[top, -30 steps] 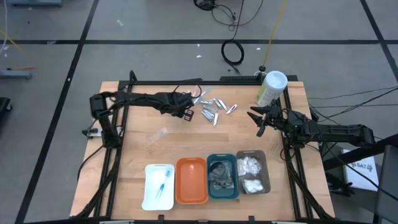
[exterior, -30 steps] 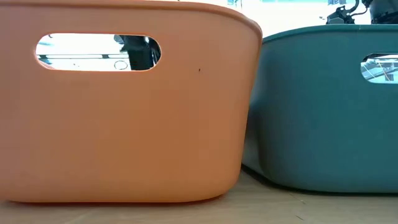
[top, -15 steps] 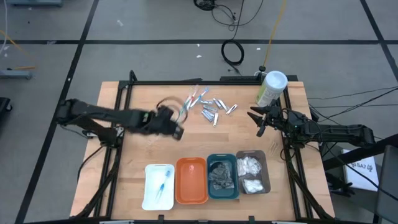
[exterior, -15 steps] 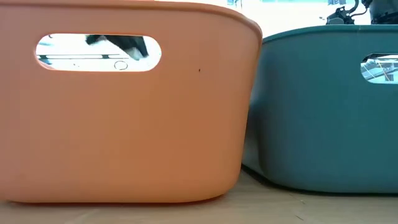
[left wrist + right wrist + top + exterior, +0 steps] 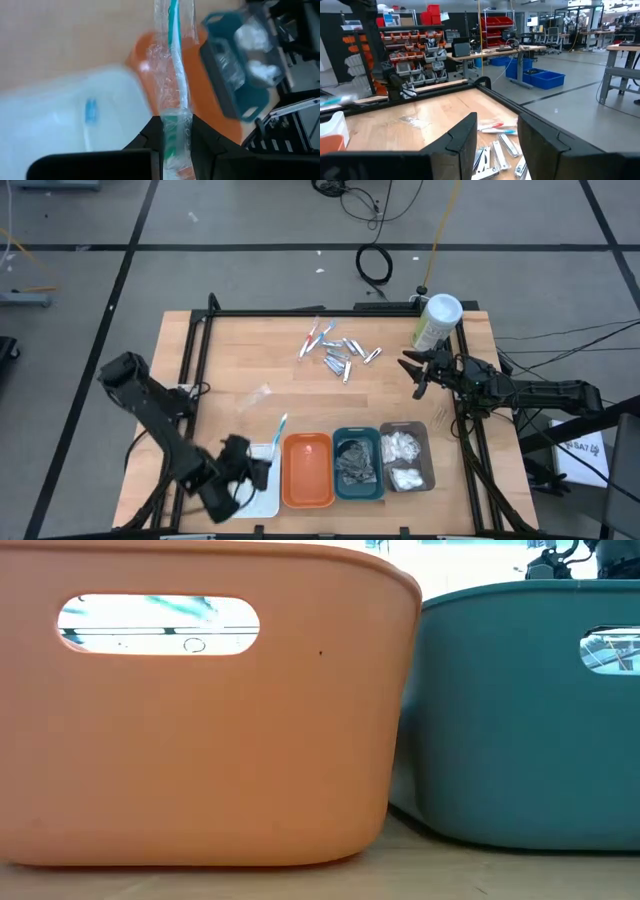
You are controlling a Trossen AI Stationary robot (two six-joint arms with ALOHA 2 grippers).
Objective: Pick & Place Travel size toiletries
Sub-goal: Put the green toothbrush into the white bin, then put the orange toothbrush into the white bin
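Observation:
My left gripper (image 5: 260, 462) hovers at the table's near edge over the white tray (image 5: 244, 502), shut on a clear-wrapped stick with a teal handle (image 5: 281, 426). A blue stick (image 5: 90, 110) lies in that tray. The remaining toiletries, red and blue wrapped sticks and silvery metal pieces (image 5: 337, 351), lie loose on the far middle of the table. Dark bundles fill the teal tray (image 5: 357, 463); white pads fill the grey tray (image 5: 405, 457). My right gripper (image 5: 417, 372) waits open by the right edge, with the pile (image 5: 495, 147) ahead of it. My left gripper (image 5: 176, 127) pinches the teal stick between its two fingers at one end of the wrapper (image 5: 175, 120). The stick runs on along the fingers and past them, its free end (image 5: 172, 15) reaching beyond the white tray's far edge. It is lifted clear above the trays.
The orange tray (image 5: 307, 471) sits between the white and teal trays along the near edge. A tall pale-green canister with a white lid (image 5: 435, 321) stands at the far right corner. A scrap of clear wrap (image 5: 258, 394) lies left of centre. Black frame rails border the table.
My left arm has swung from the pile at the far middle across the table toward the near edge, ending over the white tray. It has carried the teal wrapped stick along, lifted clear of the table. The pile stays where it was.

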